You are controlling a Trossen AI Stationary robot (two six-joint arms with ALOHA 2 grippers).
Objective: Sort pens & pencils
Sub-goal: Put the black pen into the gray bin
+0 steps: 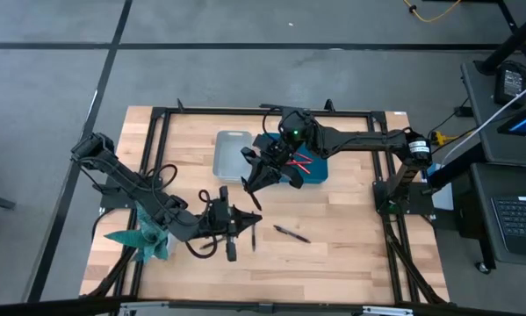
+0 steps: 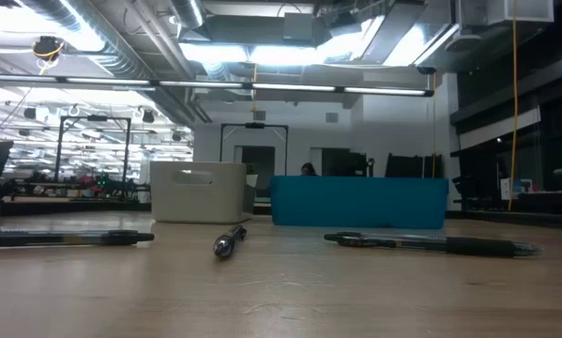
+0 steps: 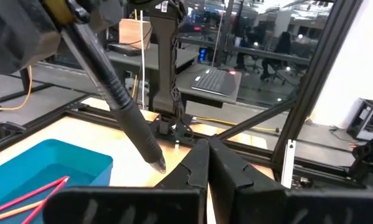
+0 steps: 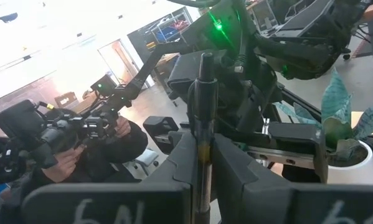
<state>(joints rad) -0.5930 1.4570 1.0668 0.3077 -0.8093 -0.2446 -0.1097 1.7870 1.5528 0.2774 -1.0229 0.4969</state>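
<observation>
Clearly, the right gripper (image 1: pixel 252 183) hangs above the middle of the surface (image 1: pixel 350 254), just in front of the blue bin (image 1: pixel 313 169), and it pinches a dark pen (image 4: pixel 201 134) between its fingers. In the right wrist view this pen stands up straight between the two fingers. In the left wrist view the same pen (image 3: pixel 121 106) slants down over the surface, with its tip near the blue bin (image 3: pixel 46 171).

The left gripper (image 1: pixel 245 226) is high near the front edge of the surface, left of the middle. Its fingers (image 3: pixel 198 165) are pressed together and nothing shows between them.

Below the tip of the left gripper a thin dark pen (image 1: pixel 254 235) lies on the wood. Another dark pen (image 1: pixel 291 233) lies a little to the right of it, well in front of the bins.

The grey bin (image 1: pixel 230 154) stands toward the back edge, and the blue bin touches or nearly touches its right side. Red pencils (image 1: pixel 303 164) lie inside the blue bin. A green plant (image 1: pixel 144 237) stands near the front left corner of the surface.
</observation>
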